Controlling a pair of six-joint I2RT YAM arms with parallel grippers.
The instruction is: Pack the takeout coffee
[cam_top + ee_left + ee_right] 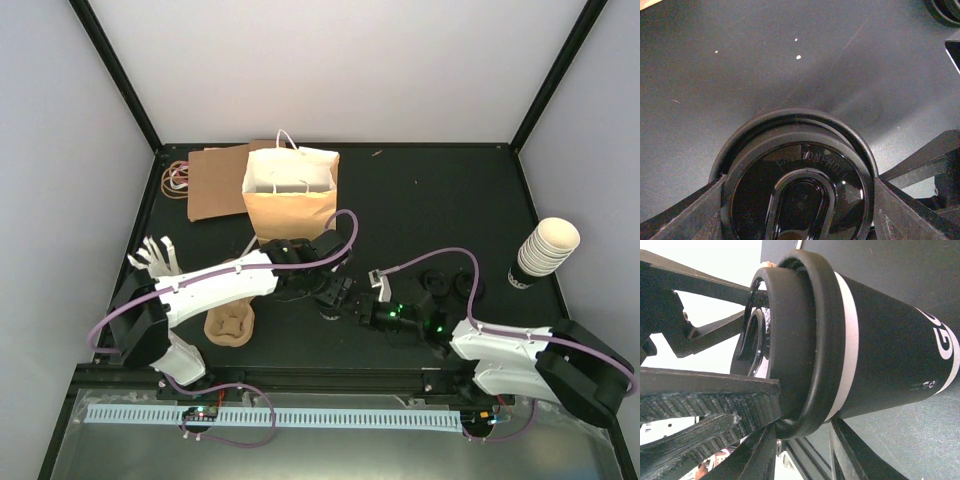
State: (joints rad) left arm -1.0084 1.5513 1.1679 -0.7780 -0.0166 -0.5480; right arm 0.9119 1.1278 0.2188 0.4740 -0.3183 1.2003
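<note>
In the top view we are seeing bright, even overhead light: the pale walls (60, 150) are washing out and the black table (430, 200) is swallowing detail. In the left wrist view we are catching small glints on the glossy lid (797, 185), while the fingers (690, 215) at the corners are blurring. In the right wrist view the backdrop behind the cup (890, 350) is blowing out white, and the near finger pads (705, 405) are looking soft.

Embossed "…ION HOT" on lid (797, 190); white "G…" on cup (890, 350)
</note>
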